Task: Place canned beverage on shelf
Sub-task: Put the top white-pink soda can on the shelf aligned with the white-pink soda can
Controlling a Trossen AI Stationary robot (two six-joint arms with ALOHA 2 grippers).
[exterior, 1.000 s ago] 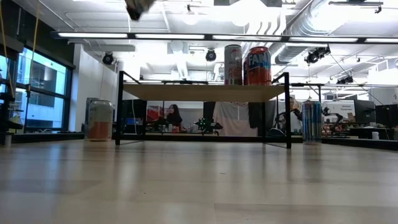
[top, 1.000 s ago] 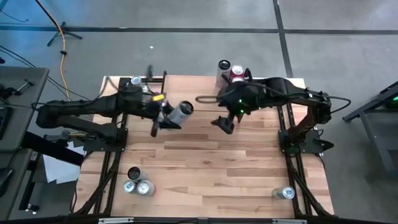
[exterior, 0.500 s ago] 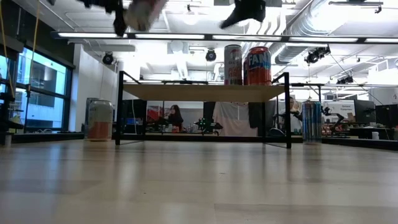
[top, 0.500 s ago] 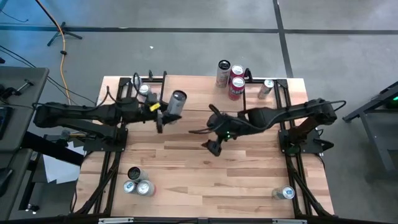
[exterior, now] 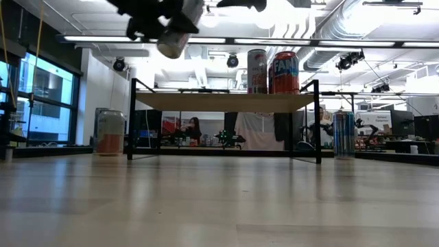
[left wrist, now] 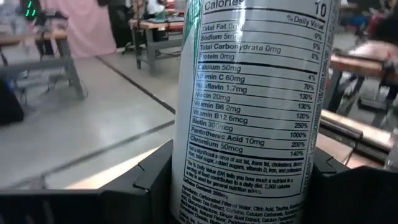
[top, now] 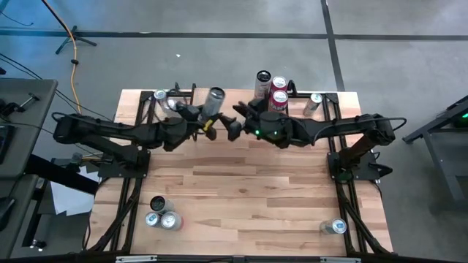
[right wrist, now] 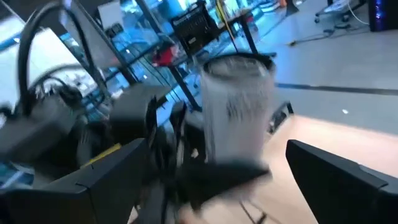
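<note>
Three cans (top: 270,90) on shelf (exterior: 226,101), one can (top: 213,102) held aloft.

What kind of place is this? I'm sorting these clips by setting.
Most likely a robotics lab or workshop. The low view shows exposed ceiling ducts and strip lights over workbenches with a person seated behind; the high view shows a wooden test table on bare concrete floor.
</note>
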